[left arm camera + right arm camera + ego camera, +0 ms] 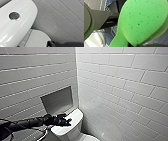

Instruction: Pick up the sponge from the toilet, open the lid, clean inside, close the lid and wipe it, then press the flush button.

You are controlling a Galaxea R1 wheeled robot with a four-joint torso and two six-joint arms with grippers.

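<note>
Flush button [14,16]: round, dark, metal-ringed, set in the tank top of the toilet [75,126], uncovered.
Lid [37,38]: down, which suits the press as the step in hand.
Left hand [63,120]: over the tank top, close above the button, likely poised for it; grip cannot be told.
Sponge [140,21]: green, clenched in the right hand [134,45], apparently held aside.

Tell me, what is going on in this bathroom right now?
The robot's left gripper hovers over the tank of the toilet, near the flush button set in its top. The lid below looks closed. The green sponge sits close to the right wrist camera, apparently held by the right arm.
</note>
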